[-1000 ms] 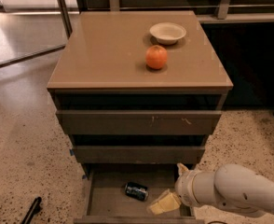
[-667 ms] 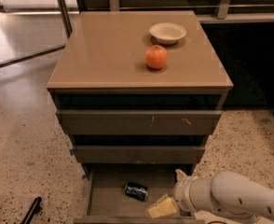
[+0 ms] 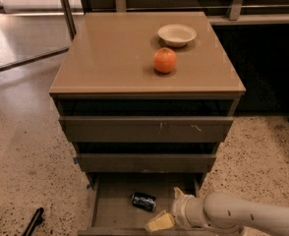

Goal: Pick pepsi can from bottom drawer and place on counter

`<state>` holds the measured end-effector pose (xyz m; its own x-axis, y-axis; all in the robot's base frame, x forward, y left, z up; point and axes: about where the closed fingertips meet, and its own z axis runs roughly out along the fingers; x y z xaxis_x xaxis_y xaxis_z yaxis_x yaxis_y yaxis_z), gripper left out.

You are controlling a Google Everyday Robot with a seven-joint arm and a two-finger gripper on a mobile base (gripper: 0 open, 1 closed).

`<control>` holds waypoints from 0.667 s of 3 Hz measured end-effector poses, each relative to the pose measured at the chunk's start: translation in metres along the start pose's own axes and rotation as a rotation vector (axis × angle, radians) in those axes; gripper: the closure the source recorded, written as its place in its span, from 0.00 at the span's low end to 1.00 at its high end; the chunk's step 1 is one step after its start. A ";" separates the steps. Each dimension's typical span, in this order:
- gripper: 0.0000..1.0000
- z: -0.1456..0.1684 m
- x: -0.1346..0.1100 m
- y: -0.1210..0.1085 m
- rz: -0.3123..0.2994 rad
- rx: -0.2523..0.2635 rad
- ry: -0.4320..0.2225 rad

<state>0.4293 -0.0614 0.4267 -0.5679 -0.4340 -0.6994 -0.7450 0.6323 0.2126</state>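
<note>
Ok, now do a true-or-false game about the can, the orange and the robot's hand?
1. The small dark navy metal drink can lies on its side in the grey-brown bottom drawer. True.
2. The round orange fruit sits inside the shallow cream bowl. False: it sits on the glossy tan counter, in front of the bowl and apart from it.
3. The robot's gripper is up over the counter. False: it is low down at the front of the bottom drawer, near the can.
4. The bottom drawer is pulled out. True.
5. The bowl is in the drawer. False: it stands on the counter.
</note>
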 end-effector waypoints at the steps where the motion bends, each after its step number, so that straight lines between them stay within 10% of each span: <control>1: 0.00 0.003 0.002 0.000 0.008 -0.005 -0.001; 2: 0.00 -0.001 0.004 0.005 0.010 0.031 -0.001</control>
<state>0.4226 -0.0603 0.4256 -0.5747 -0.4271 -0.6981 -0.7283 0.6560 0.1982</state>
